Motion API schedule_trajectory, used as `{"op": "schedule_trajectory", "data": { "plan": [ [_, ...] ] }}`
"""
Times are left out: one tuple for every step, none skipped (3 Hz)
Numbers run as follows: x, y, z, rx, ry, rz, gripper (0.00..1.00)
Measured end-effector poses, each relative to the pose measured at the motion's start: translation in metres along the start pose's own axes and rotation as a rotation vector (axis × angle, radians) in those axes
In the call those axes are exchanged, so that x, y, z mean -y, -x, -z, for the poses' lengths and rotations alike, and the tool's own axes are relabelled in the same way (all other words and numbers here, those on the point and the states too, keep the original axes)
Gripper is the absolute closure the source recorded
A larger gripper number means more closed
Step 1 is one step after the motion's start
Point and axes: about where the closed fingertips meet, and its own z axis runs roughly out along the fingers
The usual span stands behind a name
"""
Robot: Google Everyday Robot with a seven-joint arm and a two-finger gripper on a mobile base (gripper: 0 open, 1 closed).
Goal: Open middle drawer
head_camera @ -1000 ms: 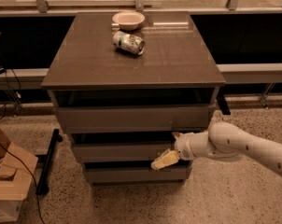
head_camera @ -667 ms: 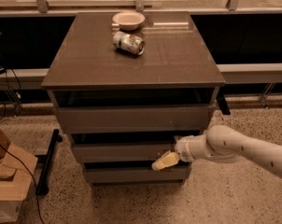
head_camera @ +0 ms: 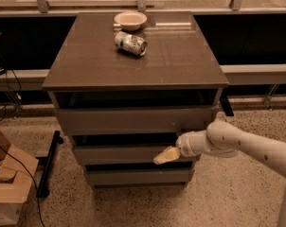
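One brown cardboard box (head_camera: 5, 186) sits on the speckled floor at the far left. Next to it, a thin black bar (head_camera: 49, 162) slants down to the floor beside the cabinet. Then comes the grey-brown cabinet with a flat, shiny top (head_camera: 133, 67). Near the back of the top is a small pale round bowl (head_camera: 130, 20). Just in front of the bowl, a silver and green drink can (head_camera: 130, 43) lies on its side. Under the top are three drawers, one above the other. The middle drawer (head_camera: 119, 154) is the flat grey-brown front between the tall top drawer (head_camera: 133, 120) and the small bottom drawer (head_camera: 138, 176). A dark gap shows above it. The pale yellow gripper (head_camera: 164, 156) is at the right part of the middle drawer, low on its front, and it points left and down. I cannot tell if it is gripping or let go. The round white arm (head_camera: 242, 145) reaches in from the right.
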Motion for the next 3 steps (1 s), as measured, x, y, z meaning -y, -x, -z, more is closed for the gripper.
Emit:
{"op": "schedule_trajectory", "data": {
  "plan": [
    [0.009, 0.004, -0.014, -0.008, 0.015, 0.0, 0.0],
    [0.01, -0.02, -0.035, -0.043, 0.045, -0.056, 0.0],
    [0.007, -0.035, -0.043, -0.08, 0.061, -0.082, 0.11]
  ]
}}
